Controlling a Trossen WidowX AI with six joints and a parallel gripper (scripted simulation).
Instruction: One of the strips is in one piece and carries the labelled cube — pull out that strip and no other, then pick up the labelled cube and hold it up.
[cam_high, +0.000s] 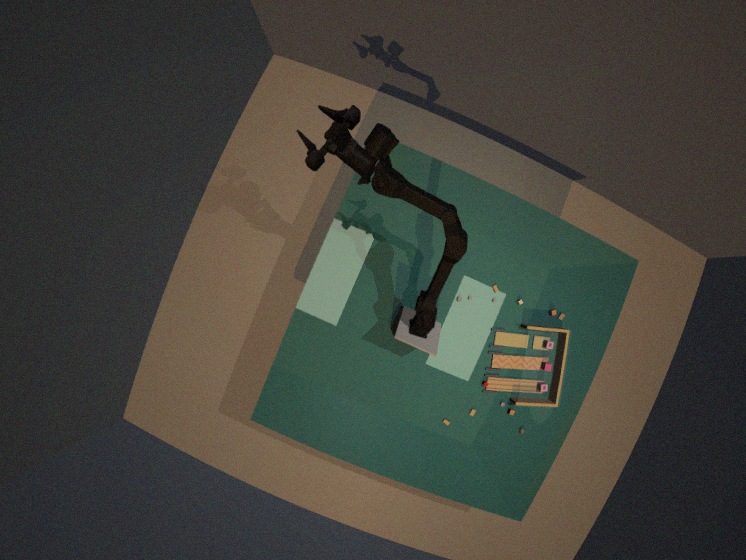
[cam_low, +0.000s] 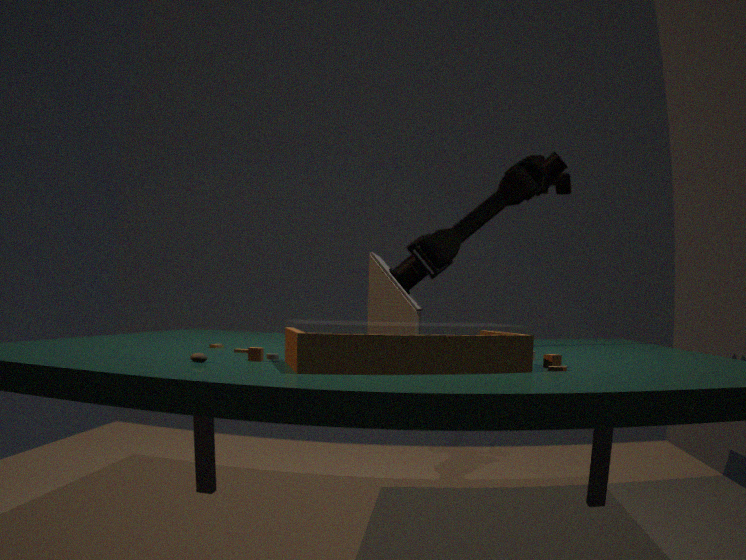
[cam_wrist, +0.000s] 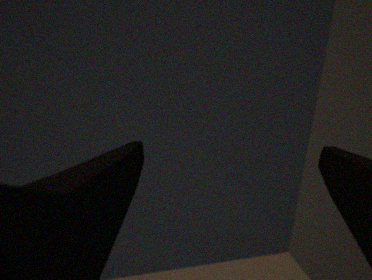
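Observation:
Three strips lie side by side in the top view. The plain yellow strip (cam_high: 510, 339) shows a gap before a shorter yellow piece (cam_high: 538, 342). The zigzag strip (cam_high: 518, 362) is in the middle. The lengthwise-striped strip (cam_high: 513, 384) has a small red thing (cam_high: 485, 383) at its near end. At their far ends are a pink-and-pale cube (cam_high: 549, 345), a magenta cube (cam_high: 546, 366) and another pink-and-pale cube (cam_high: 543, 387). The labels are too small to read. My gripper (cam_high: 308, 119) (cam_wrist: 229, 153) is open and empty, raised high and far from the strips.
A wooden wall frame (cam_high: 564, 367) (cam_low: 415, 354) surrounds the strips' far ends, with a faint see-through sheet above it. Small blocks (cam_high: 553, 312) (cam_low: 255, 354) and pebbles (cam_high: 521, 430) (cam_low: 198, 358) lie around. Two pale panels (cam_high: 467, 331) (cam_high: 334, 274) lie either side of the arm base.

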